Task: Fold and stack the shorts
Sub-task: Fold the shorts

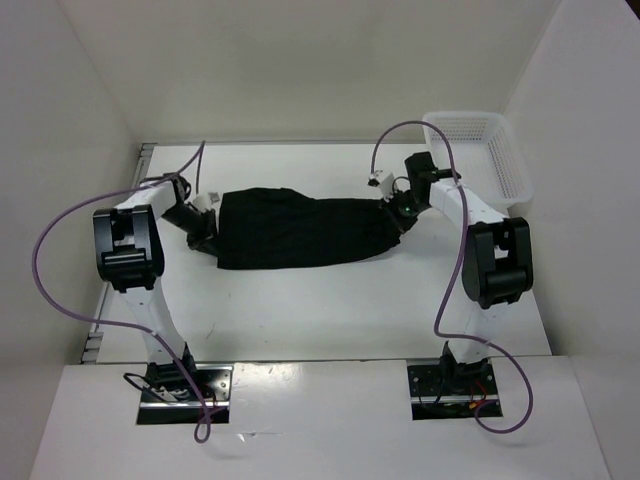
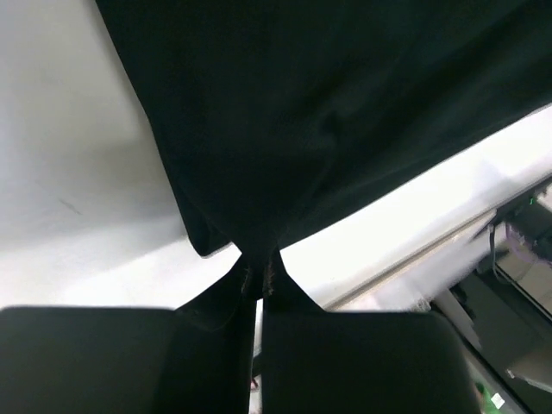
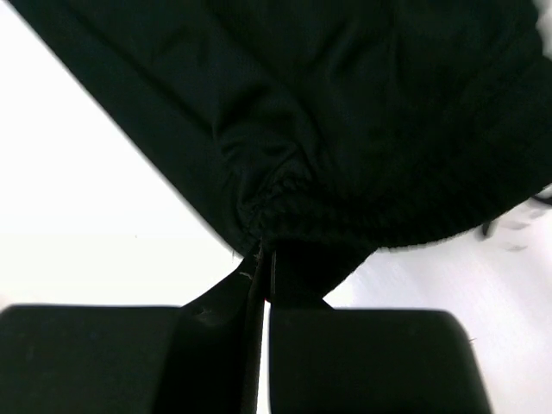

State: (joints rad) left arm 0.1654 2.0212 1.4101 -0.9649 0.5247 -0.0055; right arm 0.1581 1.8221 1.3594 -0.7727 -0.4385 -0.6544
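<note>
1. The shorts point(image 1: 300, 228) lie stretched crosswise over the middle of the bench point(image 1: 330, 310), with one end at each arm. The white mesh basket point(image 1: 495, 150) sits at the far right corner, just behind the right arm.
2. The left end effector point(image 2: 259, 280) is pressed together on a thin corner of cloth at the left end. Only a small nip of fabric sits between its fingers. I'd guess a firm pull or lift could slide it out, and that end would drop.
3. The right end effector point(image 3: 263, 259) is pinching the bunched, ribbed waistband edge at the right end. That wad looks thicker and safer, though the elastic may stretch and creep under load.
4. If the arms draw apart, the cloth goes taut and the weaker pinch, probably the left, gives first. If they rise unevenly, the fold will likely land crooked.
5. The fabric is soft, so the middle may sag and drag on the bench. That would leave it rumpled instead of flat.
6. I cannot tell whether each pinch holds both layers or only the top one. With one layer, the lower would stay behind and the fold would open up.
7. The right arm is near the basket, so a wide swing could knock it.
</note>
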